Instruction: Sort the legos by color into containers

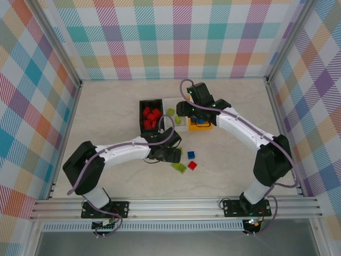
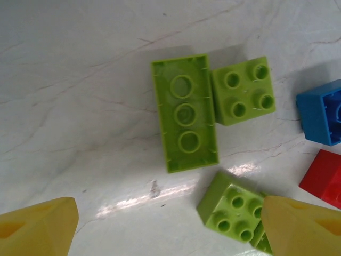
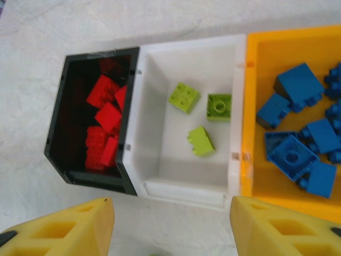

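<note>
left claw (image 2: pixel 169 229): we see it spread, empty
lime oblong brick (image 2: pixel 185 113): just ahead of it, hollow side up
right claw (image 3: pixel 170 229): spread, empty
black bin (image 3: pixel 90 178): ahead-left, red bricks (image 3: pixel 106 117) inside
white bin (image 3: pixel 176 160): dead ahead, lime bricks (image 3: pixel 185 97) inside
orange-yellow bin (image 3: pixel 253 106): ahead-right, blue bricks (image 3: pixel 293 154) inside

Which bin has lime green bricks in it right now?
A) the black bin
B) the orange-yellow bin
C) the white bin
C: in the right wrist view, three lime green bricks lie in the white bin, while the black bin holds red bricks and the orange-yellow bin holds blue bricks.
</note>
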Tool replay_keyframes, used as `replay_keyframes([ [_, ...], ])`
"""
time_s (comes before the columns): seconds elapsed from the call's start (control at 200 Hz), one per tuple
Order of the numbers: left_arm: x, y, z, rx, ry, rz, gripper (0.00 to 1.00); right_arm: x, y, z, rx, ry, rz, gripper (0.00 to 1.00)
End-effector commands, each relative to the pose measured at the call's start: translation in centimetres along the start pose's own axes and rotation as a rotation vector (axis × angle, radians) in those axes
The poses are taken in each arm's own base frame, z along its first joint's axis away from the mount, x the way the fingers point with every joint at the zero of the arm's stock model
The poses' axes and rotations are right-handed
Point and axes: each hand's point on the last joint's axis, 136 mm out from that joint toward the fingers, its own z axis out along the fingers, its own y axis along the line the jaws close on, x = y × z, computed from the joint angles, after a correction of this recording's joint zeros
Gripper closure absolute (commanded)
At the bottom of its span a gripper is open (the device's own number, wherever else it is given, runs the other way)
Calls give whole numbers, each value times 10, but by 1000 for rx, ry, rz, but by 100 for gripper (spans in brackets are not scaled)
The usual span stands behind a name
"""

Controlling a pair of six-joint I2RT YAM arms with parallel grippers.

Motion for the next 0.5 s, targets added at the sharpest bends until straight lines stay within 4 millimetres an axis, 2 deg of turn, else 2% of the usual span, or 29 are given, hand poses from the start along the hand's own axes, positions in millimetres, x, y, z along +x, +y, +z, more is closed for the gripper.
replay_keyframes([
  [0.0,-4,-2,10,-35,5,53,13,11,-17,0,25,7,30,41],
  [0.29,-13,-10,31,-70,31,86,24,16,-29,-14,31,-14,45,41],
  [0.495,-15,5,43,-133,56,72,44,16,-33,-18,33,-24,48,41],
])
